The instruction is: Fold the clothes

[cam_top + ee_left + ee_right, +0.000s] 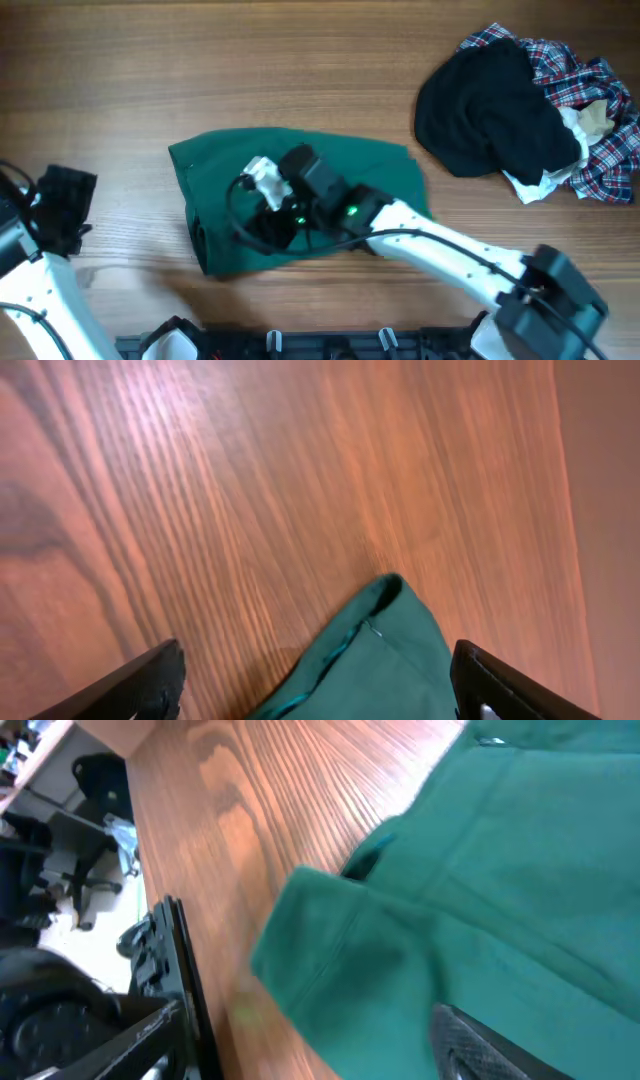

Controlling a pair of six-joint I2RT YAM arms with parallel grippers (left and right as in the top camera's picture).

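Observation:
The dark green garment [345, 170] lies folded into a rough rectangle at the middle of the table. My right gripper [268, 222] hangs over its front left part. In the right wrist view its jaws [330, 1055] are open, with a folded green corner [340, 950] just below them and nothing pinched. My left gripper [62, 205] is at the far left, apart from the garment. Its jaws [315, 695] are open and empty. A hemmed corner of the green garment [385, 650] shows on the wood ahead of them.
A black garment [490, 100] lies heaped at the back right on a red-blue-white plaid shirt [600, 140]. A black rail [300, 345] runs along the table's front edge and also shows in the right wrist view [175, 980].

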